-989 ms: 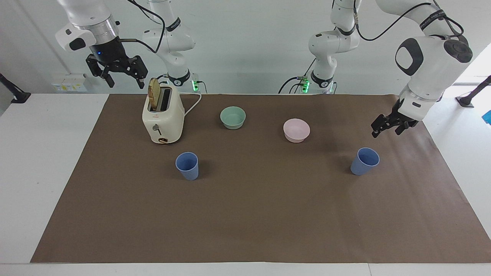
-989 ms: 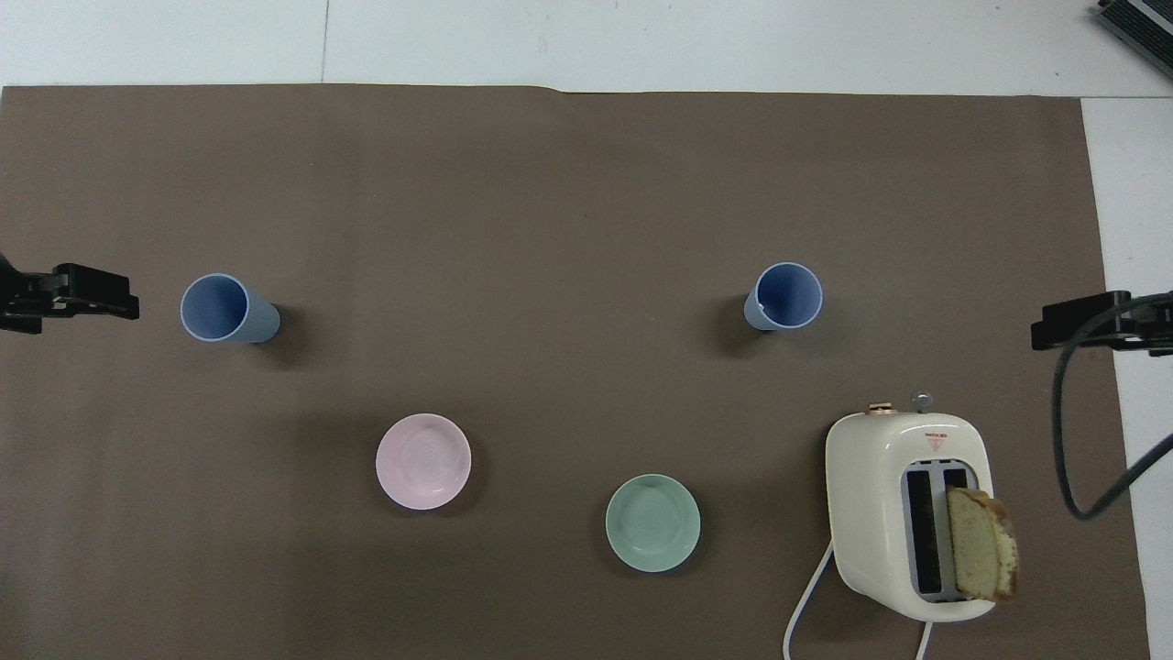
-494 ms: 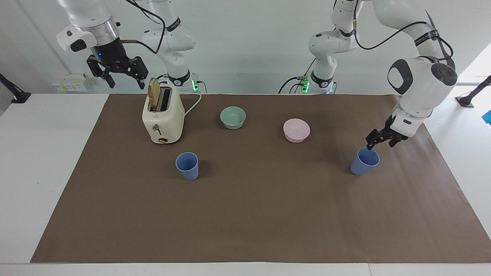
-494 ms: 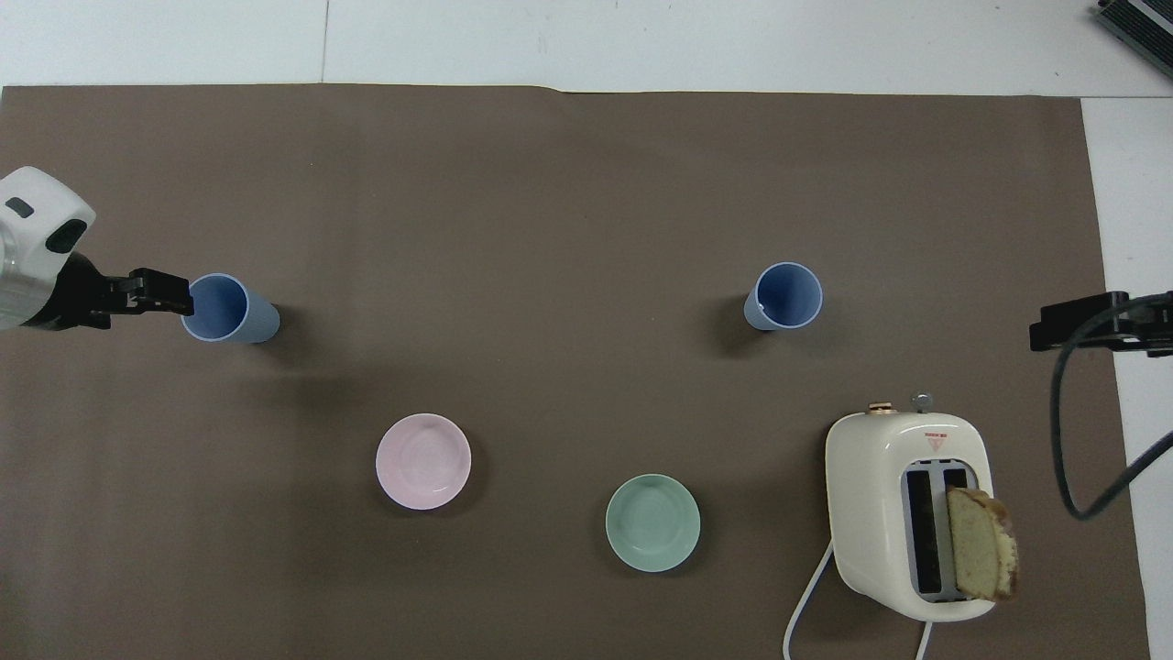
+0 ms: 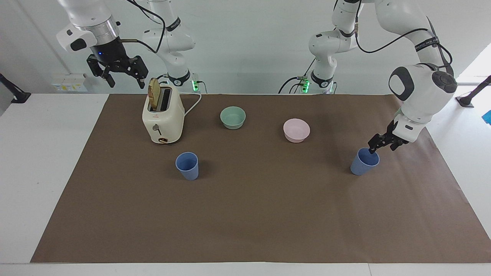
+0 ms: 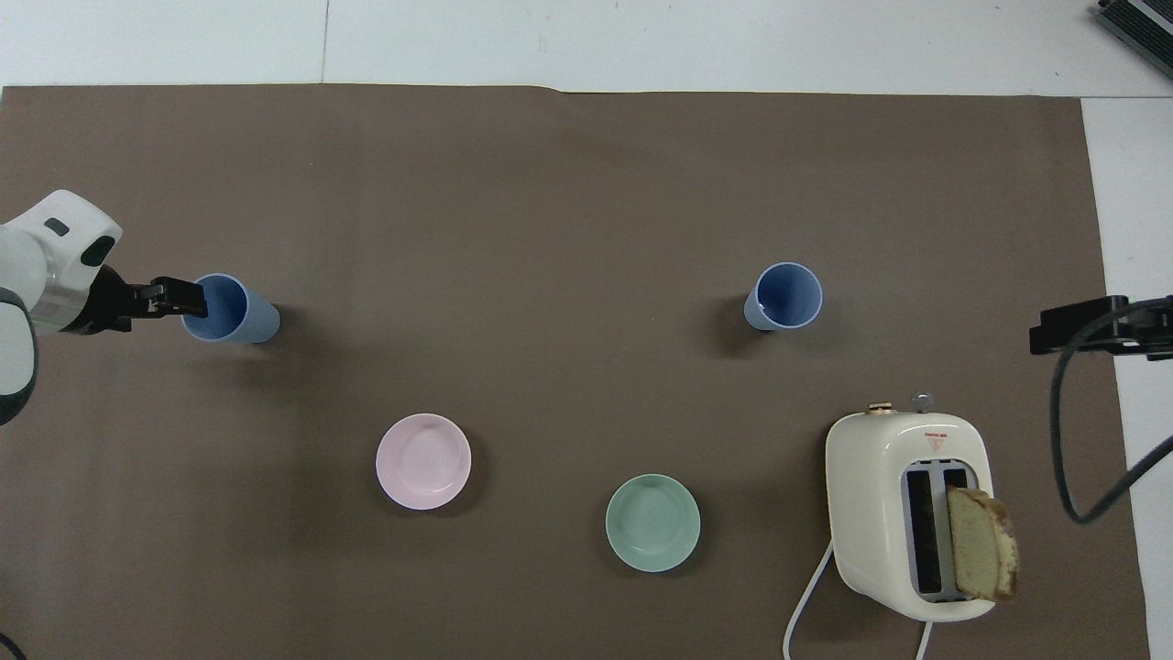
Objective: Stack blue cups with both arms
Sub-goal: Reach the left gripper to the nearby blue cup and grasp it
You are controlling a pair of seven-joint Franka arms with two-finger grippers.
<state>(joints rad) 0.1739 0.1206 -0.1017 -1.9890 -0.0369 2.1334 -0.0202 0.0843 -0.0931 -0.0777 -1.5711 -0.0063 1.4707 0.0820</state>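
the left hand [image 5: 374,148] is down at the rim of one blue cup [image 5: 363,162], at the edge toward the left arm's end of the surface [image 5: 249,214]; one fingertip looks dipped just inside the mouth, but i cannot tell how wide it stands or whether it has pinched the wall. that cup stands upright on the brown mat.

the right hand [image 5: 119,73] waits in the air, spread wide and empty, above a toaster [image 5: 162,115] with a slice of bread [image 5: 154,94] sticking out.

the second blue cup [image 5: 187,165] stands untouched, well apart from the first, near the toaster. a green bowl [image 5: 233,117] and a pink bowl [image 5: 296,130] sit nearer the robots.

nothing is stacked yet; judging by this, the first grasp is only starting, with lifting, carrying and nesting all left.
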